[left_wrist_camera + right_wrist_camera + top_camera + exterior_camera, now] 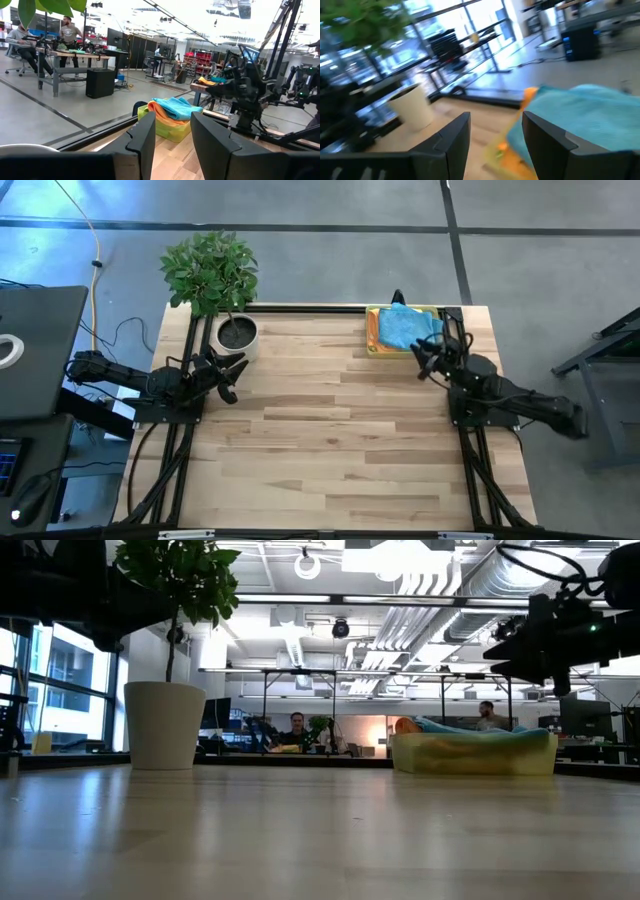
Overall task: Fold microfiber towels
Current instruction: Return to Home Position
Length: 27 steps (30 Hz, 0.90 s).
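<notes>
Resting in the yellow tray point(373, 346) at the frame's upper right, the towels point(405, 328) lie just above the right hand point(424, 362), fingers spread and empty; the left hand point(234, 380), also spread, waits far left.

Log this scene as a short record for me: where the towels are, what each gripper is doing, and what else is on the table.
towels: light blue microfiber towel lying on top of an orange microfiber towel
container: translucent yellow bin holds both towels, at a corner of the light wooden table on the right arm's side
left gripper: open, empty, beside the white pot
right gripper: open, empty, close to the bin
other: leafy green plant in the pot
</notes>
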Each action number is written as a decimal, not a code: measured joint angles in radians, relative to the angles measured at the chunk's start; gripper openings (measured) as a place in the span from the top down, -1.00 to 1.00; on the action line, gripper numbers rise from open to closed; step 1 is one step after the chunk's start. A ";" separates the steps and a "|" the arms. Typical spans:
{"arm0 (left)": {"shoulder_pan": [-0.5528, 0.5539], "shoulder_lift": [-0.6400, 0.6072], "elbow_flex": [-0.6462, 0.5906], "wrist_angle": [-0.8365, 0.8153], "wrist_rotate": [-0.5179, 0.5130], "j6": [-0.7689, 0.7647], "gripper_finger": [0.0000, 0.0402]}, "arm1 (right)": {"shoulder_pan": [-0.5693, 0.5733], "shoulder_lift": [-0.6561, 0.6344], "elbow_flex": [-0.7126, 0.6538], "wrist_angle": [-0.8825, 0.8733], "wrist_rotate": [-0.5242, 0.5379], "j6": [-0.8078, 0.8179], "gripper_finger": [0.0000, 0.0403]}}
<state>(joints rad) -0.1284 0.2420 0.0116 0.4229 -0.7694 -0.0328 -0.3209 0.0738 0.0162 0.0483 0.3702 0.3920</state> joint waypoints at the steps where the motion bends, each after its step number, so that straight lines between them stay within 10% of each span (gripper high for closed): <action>1: 0.000 0.000 0.000 0.000 0.000 0.000 0.43 | -0.026 0.000 0.000 0.000 0.000 0.000 0.15; 27: 0.000 0.000 0.000 0.000 0.000 0.000 0.43 | -0.144 0.000 0.000 0.000 0.000 0.000 0.15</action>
<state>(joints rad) -0.1285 0.2420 0.0116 0.4229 -0.7696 -0.0326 -0.4652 0.0742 0.0162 0.0483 0.3703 0.3920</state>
